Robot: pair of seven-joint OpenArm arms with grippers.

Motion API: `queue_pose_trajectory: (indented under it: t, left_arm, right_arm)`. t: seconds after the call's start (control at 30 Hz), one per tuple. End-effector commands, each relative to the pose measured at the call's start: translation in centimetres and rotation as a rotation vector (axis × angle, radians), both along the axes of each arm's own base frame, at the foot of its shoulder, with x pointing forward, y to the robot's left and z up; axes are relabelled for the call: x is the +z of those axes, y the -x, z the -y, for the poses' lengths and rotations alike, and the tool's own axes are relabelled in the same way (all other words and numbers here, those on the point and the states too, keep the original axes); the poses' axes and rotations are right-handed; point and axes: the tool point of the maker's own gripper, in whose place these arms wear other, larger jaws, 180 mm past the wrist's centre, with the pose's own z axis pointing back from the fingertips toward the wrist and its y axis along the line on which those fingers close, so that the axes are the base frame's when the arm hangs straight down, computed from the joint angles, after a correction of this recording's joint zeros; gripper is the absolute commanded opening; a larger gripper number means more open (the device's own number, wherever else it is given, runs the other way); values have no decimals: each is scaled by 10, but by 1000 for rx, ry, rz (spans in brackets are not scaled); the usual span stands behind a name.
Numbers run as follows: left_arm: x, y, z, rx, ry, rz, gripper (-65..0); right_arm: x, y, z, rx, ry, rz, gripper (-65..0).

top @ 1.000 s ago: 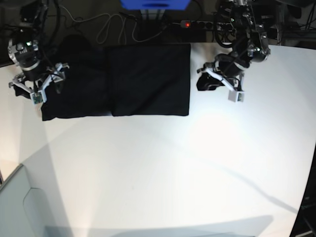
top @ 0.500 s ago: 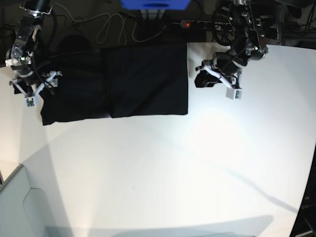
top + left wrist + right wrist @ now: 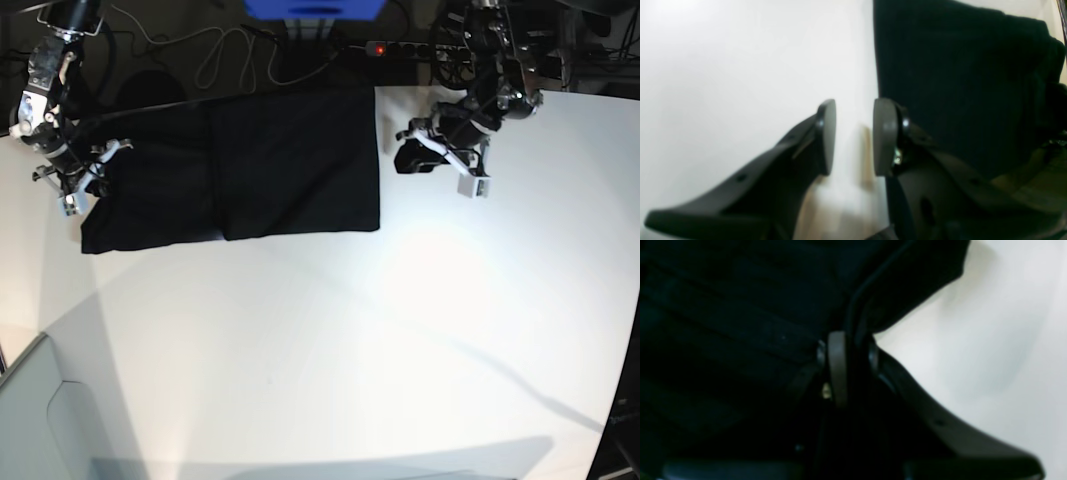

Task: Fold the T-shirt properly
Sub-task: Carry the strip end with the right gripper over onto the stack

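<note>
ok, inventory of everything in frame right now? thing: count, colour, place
T-shirt: 1, black, flat and partly folded at the table's far edge, towards the base view's left.
Table: 1, white, fills most of the base view.
Power strip: 1, black with a red light, behind the table's far edge.
Cables: several, white and black, looped behind the table.
Blue object: 1, top centre, cut off by the frame.
Right gripper: 1, black with grey pads, shut on the T-shirt at its edge, base view's left.
Left gripper: 1, black with grey pads, open, over bare table beside the T-shirt's other edge.
</note>
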Motion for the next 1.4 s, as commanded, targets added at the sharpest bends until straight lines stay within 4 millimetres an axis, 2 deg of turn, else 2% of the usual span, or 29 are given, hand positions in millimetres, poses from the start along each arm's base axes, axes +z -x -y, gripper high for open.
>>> queue_pose_trajectory:
  t: [0.0,0.07,0.13,0.27,0.4,0.63,0.8,0.97,1.07,1.17,1.3,1.37]
  left_arm:
    - [10,-6,1,1,13,41,-466]
    - [9,-6,1,1,13,39,-466]
    - [9,-6,1,1,13,39,-466]
    - [8,-3,1,1,13,33,-466]
    - [7,-1,1,1,13,29,-466]
    - [7,-2,4,-6,17,28,-466]
    - [8,-4,4,-5,17,33,-466]
    - [11,-12,5,-5,19,49,-466]
    - [1,-13,4,3,30,20,-466]
    - [-13,-9,2,15,41,-21,-466]
    - [-17,-7,2,17,45,-35,-466]
    - [-18,-5,10,-9,50,-40,-466]
  right_arm:
    - [-27,40,9,45,86,-202,-643]
    - [-22,36,8,50,93,-186,-650]
    - [-9,27,7,68,115,-143,-650]
    - [32,10,-2,122,184,-25,-650]
    - [74,-7,-21,163,223,105,-650]
    - [102,-13,-50,192,216,202,-650]
    - [109,-4,-94,300,178,225,-650]
    - [113,10,-172,494,70,250,-650]
    - [111,20,-212,595,-3,248,-650]
    - [117,25,-248,673,-70,274,-650]
    - [122,23,-278,726,-88,303,-650]
    - [121,23,-296,772,-71,314,-650]
